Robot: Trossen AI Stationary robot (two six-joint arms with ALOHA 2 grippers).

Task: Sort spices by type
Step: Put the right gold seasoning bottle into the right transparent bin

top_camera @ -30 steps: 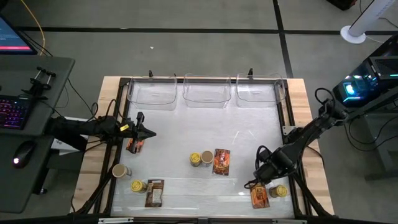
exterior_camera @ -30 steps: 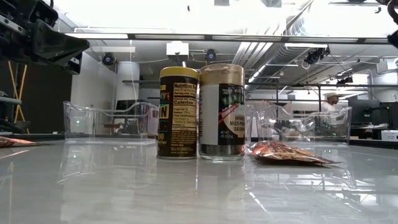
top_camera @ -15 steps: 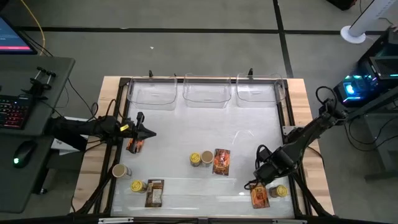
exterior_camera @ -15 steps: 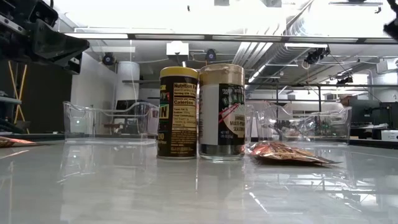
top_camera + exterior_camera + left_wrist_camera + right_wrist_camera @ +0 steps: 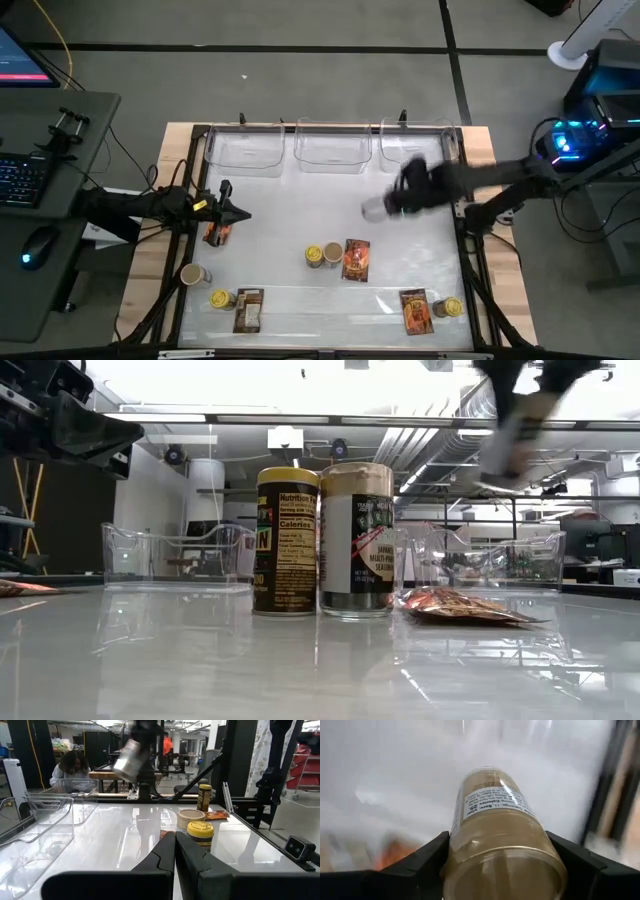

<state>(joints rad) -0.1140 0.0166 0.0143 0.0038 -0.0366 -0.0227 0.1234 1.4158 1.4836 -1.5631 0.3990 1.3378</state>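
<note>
My right claw (image 5: 495, 870) grips a tan spice jar (image 5: 492, 820), up at two o'clock. My left claw (image 5: 175, 851) rests closed at nine. All three bins (image 5: 327, 152) look empty; sorting has barely begun.

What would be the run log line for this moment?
right gripper: shut on jar, above table | left gripper: shut, waits at left edge

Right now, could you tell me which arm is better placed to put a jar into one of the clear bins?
The right. Its gripper already holds a jar in the air near the right-hand bin, while the left gripper sits shut over a packet.
</note>
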